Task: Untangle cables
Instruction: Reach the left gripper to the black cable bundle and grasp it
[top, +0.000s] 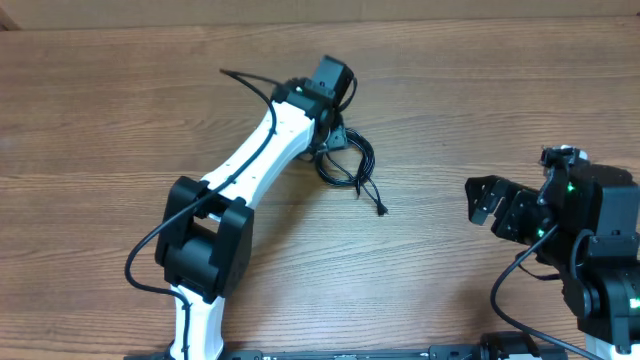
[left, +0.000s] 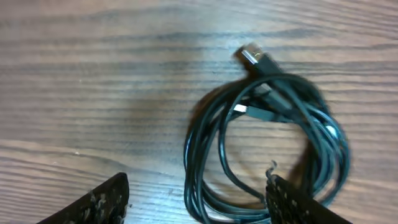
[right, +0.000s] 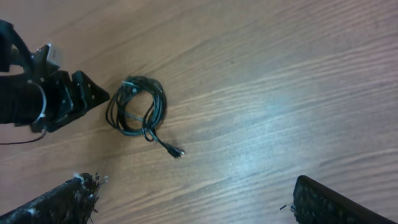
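On the wood table, the left gripper hangs wide open over the cables, near the middle. The right gripper, open too, sits well apart. One grab might catch every loop and pull the coil tighter. The cables are thin, black, coiled; one plug sticks out.

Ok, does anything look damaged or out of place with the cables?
Nothing stands out. The cables lie in one loose coil on the table, one plug end trailing out; no damage visible.
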